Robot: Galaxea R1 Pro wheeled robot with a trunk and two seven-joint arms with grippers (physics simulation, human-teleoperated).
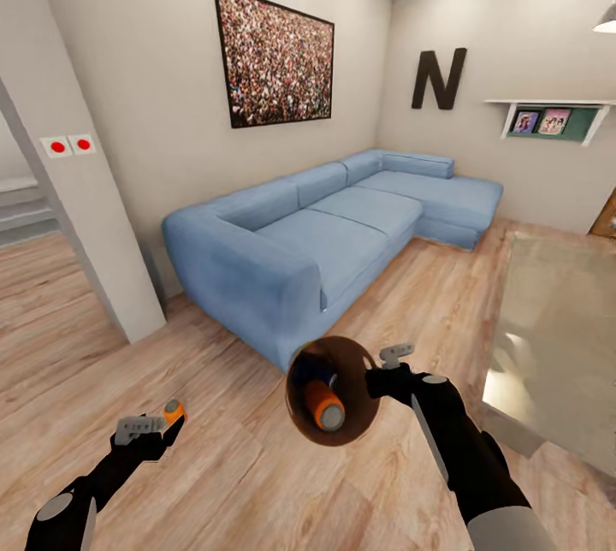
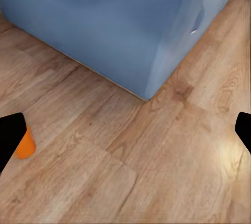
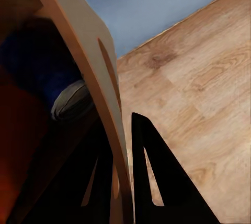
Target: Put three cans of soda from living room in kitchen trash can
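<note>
In the living room, the robot's left hand (image 1: 147,425) is open and empty near an orange soda can (image 1: 174,411) on the wood floor (image 1: 231,465). Beside it, the right hand (image 1: 389,363) is clamped on the rim of the trash can (image 1: 301,363), tipped toward the camera with an orange can (image 1: 324,405) and a dark blue can (image 3: 31,62) inside. The blue sofa (image 1: 334,226) stands behind. The third can apparently goes in next, then the carry to the kitchen.

Light wood floor (image 1: 257,465), blue corner sofa (image 1: 325,226) standing on it
</note>
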